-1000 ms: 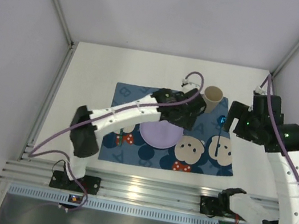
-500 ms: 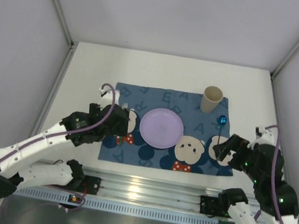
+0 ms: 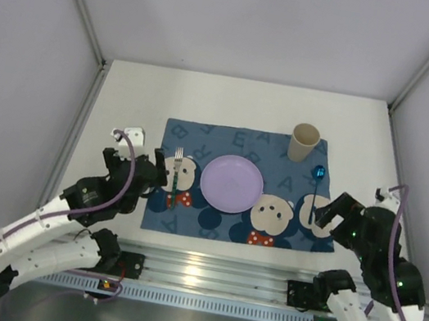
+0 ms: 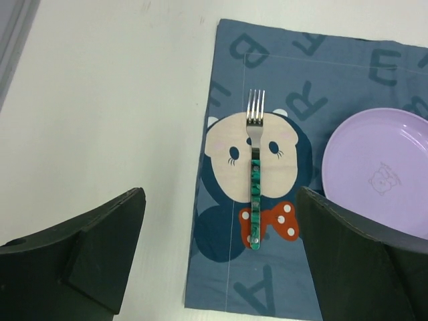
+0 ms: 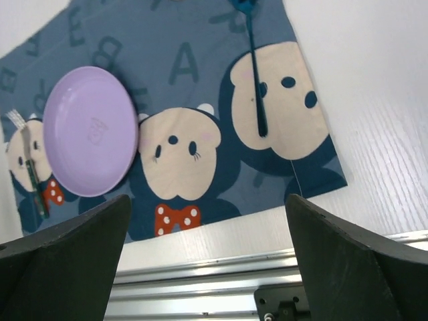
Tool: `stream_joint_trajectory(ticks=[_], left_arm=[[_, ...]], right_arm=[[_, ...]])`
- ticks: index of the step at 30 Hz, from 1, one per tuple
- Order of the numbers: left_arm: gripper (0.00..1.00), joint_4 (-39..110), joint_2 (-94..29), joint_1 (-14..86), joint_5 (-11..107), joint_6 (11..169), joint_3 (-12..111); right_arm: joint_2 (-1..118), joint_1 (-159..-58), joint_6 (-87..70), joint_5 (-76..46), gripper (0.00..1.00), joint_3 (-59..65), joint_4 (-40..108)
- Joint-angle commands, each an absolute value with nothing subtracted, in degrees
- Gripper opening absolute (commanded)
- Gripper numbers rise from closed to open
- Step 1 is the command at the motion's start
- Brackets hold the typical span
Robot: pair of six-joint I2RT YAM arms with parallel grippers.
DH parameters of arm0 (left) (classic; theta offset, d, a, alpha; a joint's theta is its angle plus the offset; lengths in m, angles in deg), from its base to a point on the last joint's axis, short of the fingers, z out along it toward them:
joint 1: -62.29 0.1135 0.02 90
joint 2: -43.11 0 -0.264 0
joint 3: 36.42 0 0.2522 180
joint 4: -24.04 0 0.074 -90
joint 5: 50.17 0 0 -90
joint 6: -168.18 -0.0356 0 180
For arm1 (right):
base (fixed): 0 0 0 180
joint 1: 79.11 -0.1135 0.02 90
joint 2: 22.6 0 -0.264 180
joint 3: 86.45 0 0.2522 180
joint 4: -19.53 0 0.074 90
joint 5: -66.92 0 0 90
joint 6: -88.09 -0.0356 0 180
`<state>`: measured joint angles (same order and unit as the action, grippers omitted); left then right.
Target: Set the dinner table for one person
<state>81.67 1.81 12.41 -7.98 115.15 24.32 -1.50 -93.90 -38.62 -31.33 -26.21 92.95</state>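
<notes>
The white dinner table [image 3: 225, 100] carries a blue cartoon-mouse placemat [image 3: 229, 221]. A purple plate [image 3: 231, 183] lies at the mat's middle. A fork with a green handle [image 3: 174, 175] lies to its left and a blue spoon [image 3: 317, 187] to its right. A beige cup [image 3: 304, 142] stands at the mat's back right corner. My left gripper [image 3: 152, 181] is open and empty just left of the fork [image 4: 254, 180]. My right gripper [image 3: 328, 214] is open and empty over the mat's near right corner, just short of the spoon [image 5: 255, 87].
A silver metal rail [image 3: 194, 273] runs along the table's near edge, and it shows in the right wrist view [image 5: 200, 281]. Grey walls with metal posts enclose the table on the left, back and right. Purple cables trail from both arms.
My left arm pulled back from over the plate near the cup to the mat's left edge, and the fork now lies uncovered. My right arm came from the back right to the near right corner.
</notes>
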Motion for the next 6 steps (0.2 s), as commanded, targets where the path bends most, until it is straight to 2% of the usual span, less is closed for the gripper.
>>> stream_joint_trajectory(ticks=[1, 3, 6], left_arm=[[0.98, 74.3, 2.9, 12.6, -11.8, 111.4, 22.8], [0.99, 74.1, 1.9, 12.6, -11.8, 111.2, 22.8], [0.98, 73.9, 0.0, 12.6, -13.4, 111.0, 23.3]], right_arm=[[2.2, -93.7, -40.1, -34.5, 1.00, -25.9, 95.3], [1.6, -93.7, -37.2, -28.8, 1.00, -27.2, 91.4], [3.1, -93.7, -35.6, -27.8, 1.00, -26.1, 90.4]])
